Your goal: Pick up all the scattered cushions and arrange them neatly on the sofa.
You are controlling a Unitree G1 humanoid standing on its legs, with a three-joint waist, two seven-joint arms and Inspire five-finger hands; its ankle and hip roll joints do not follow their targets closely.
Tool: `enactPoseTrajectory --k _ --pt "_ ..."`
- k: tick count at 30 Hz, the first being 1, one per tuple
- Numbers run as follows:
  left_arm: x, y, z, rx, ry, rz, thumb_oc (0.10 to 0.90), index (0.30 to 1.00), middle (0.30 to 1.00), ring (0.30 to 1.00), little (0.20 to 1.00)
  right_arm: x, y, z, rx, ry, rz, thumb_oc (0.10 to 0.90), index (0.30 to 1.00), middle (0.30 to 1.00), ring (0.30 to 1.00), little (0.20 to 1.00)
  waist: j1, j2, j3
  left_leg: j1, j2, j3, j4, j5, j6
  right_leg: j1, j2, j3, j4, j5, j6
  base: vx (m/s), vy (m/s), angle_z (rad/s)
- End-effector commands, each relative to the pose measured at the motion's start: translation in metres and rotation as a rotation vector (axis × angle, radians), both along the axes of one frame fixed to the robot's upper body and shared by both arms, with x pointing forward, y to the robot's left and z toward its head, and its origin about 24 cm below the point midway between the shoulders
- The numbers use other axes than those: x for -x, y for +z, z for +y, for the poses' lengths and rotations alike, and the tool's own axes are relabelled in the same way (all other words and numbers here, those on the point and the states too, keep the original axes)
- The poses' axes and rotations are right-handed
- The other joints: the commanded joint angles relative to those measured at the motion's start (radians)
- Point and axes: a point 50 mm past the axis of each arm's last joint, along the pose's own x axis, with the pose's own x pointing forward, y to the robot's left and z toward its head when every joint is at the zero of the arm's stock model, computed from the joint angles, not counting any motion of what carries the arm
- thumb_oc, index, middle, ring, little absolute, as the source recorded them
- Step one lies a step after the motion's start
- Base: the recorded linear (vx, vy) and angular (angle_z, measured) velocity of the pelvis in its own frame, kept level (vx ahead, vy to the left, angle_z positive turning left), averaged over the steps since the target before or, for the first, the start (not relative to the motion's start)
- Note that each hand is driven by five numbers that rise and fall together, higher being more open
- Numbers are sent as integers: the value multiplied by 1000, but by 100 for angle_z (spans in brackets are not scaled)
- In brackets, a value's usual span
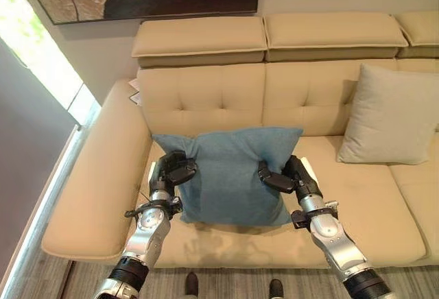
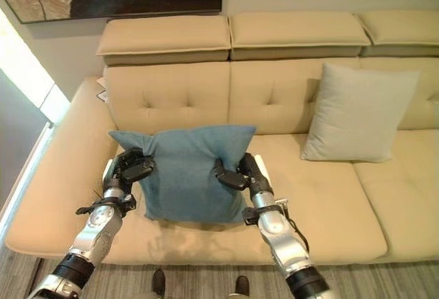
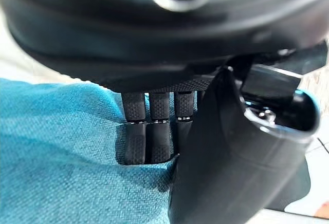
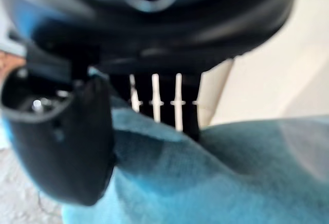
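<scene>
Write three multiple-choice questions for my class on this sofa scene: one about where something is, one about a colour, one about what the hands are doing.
1. Where does the beige cushion rest?
A. On the floor
B. Against the sofa backrest, on the robot's right
C. On the armrest

2. What colour is the held cushion?
A. Blue
B. Red
C. White

3. How is that cushion held?
A. By one hand
B. Lying loose on the seat
C. Pinched at both side edges

Key: 1 B, it leans on the backrest. 2 A, the blue cushion shows teal-blue cloth. 3 C, the left hand and right hand clamp opposite edges.
</scene>
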Motion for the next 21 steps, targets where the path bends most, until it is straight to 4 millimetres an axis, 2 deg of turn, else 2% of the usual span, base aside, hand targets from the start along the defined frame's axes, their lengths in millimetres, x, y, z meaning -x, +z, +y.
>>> enactPoseTrajectory --k 1,4,5,7,8,9,10,11,12,13,15,17,19,21 --pt "-28 71 13 -46 41 -330 400 300 300 300 300 -23 85 25 -149 75 -413 400 300 300 300 300 25 -51 -118 -5 -28 52 141 -161 31 2 -53 -44 109 -61 39 15 60 -4" --pt "-27 71 12 -50 28 -333 400 300 300 300 300 -22 86 22 -153 65 -419 400 300 300 300 300 30 -54 -115 -10 -46 47 176 -191 44 8 -74 -43 141 -64 49 16 129 1" --pt "-25 69 8 -36 14 -330 400 300 300 300 300 -19 83 18 -152 49 -414 400 300 300 300 300 28 -50 -110 -6 -64 46 189 -206 62 -18 -100 -28 231 -24 60 15 168 4" --pt "-25 69 8 -36 14 -329 400 300 300 300 300 -19 83 18 -151 48 -414 400 300 300 300 300 30 -52 -112 -8 -67 48 191 -206 64 -24 -103 -24 237 -26 61 -18 154 6" --pt "-23 69 6 -12 11 -332 400 300 300 300 300 -17 82 17 -147 41 -413 400 300 300 300 300 22 -42 -83 -6 -86 57 218 -219 91 -97 -139 13 384 97 75 -52 254 4" --pt "-22 69 5 -13 2 -335 400 300 300 300 300 -16 81 17 -155 38 -411 400 300 300 300 300 16 -30 -67 -1 -83 58 223 -222 103 -123 -138 15 441 103 61 -39 309 0" --pt "-21 68 5 -19 -3 -332 400 300 300 300 300 -14 79 17 -162 31 -410 400 300 300 300 300 15 -22 -59 4 -83 61 229 -232 111 -140 -132 15 476 78 53 49 197 -1" --pt "-20 66 2 -20 -14 -327 400 300 300 300 300 -13 77 17 -175 26 -404 400 300 300 300 300 9 -18 -57 20 -90 54 223 -240 115 -161 -107 22 499 39 36 219 199 5" --pt "-17 61 1 -8 -17 -311 400 300 300 300 300 -12 72 17 -185 22 -387 400 300 300 300 300 -5 -15 -57 67 -103 39 195 -245 118 -196 -32 24 465 -64 3 202 141 11" --pt "-17 61 1 -8 -17 -311 400 300 300 300 300 -12 72 17 -185 23 -387 400 300 300 300 300 -6 -14 -60 66 -102 38 190 -240 118 -195 -31 21 459 -58 1 211 100 2" --pt "-15 57 -1 1 -20 -299 400 300 300 300 300 -13 73 17 -198 22 -391 400 300 300 300 300 -17 -27 -60 91 -123 21 166 -243 116 -224 27 8 364 -65 -4 168 19 1" --pt "-16 52 -1 11 -15 -276 400 300 300 300 300 -14 72 19 -204 27 -389 400 300 300 300 300 -25 -45 -60 125 -147 0 152 -258 109 -269 55 -53 279 -34 -5 240 -18 20" --pt "-15 48 -2 14 -17 -260 400 300 300 300 300 -12 68 17 -207 19 -378 400 300 300 300 300 -30 -59 -75 137 -161 -12 167 -287 101 -209 69 -60 205 -35 -19 232 -84 58" --pt "-13 45 -2 20 -17 -250 400 300 300 300 300 -11 66 15 -204 10 -369 400 300 300 300 300 -32 -58 -84 141 -161 -15 181 -297 96 -193 88 -51 195 -38 -28 211 -75 64"
